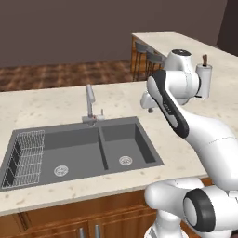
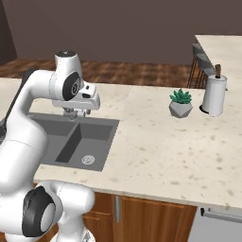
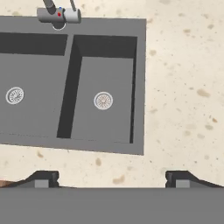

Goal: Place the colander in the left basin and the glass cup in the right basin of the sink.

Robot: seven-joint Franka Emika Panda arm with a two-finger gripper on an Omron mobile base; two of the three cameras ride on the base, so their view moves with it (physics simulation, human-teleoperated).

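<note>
The dark grey sink [image 1: 103, 151] is set into the speckled counter, with a curved steel faucet [image 1: 89, 102] behind its divider. Its wider left basin [image 1: 69, 148] has a wire rack [image 1: 25, 155] at its left end and a round drain [image 1: 61, 170]. The narrower right basin [image 1: 122, 142] has only its drain [image 1: 125, 161] in it. My gripper [image 1: 149, 108] hangs above the right basin of the sink. In the hand view it is open [image 3: 113, 179], with bare counter between its fingertips [image 3: 43, 178], looking down on the right basin [image 3: 105, 74]. The colander and the glass cup are out of view.
A small potted plant [image 2: 180, 104] and a paper towel holder [image 2: 215, 94] stand on the counter to the right. Bar stools [image 1: 148, 58] sit by the far counter. A wide stretch of counter [image 2: 156, 146] runs right of the sink.
</note>
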